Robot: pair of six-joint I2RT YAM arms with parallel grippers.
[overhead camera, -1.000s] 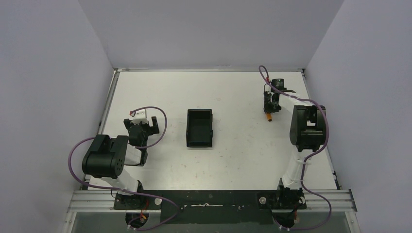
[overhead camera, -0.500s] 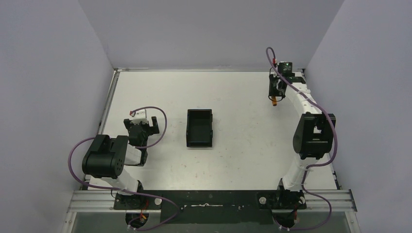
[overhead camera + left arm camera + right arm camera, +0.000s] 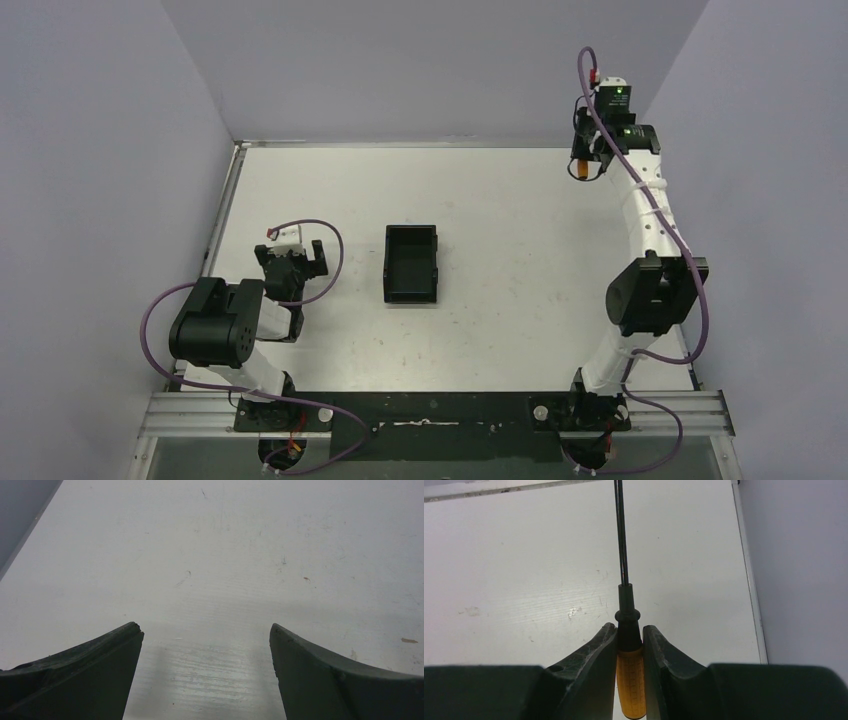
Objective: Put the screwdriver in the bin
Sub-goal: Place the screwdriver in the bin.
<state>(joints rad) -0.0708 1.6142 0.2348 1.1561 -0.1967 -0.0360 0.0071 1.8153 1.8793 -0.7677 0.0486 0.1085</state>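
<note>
A slim screwdriver with an orange handle and thin black shaft is clamped by its handle between the closed fingers of the right gripper, held in the air over the far right corner of the white table. The small black rectangular plastic bin sits open-topped mid-table, well apart from it. The left gripper hangs low near the table's left side, fingers spread wide, holding nothing.

1 screwdriver, 1 bin, 1 table, 2 arms: left arm, right arm.
</note>
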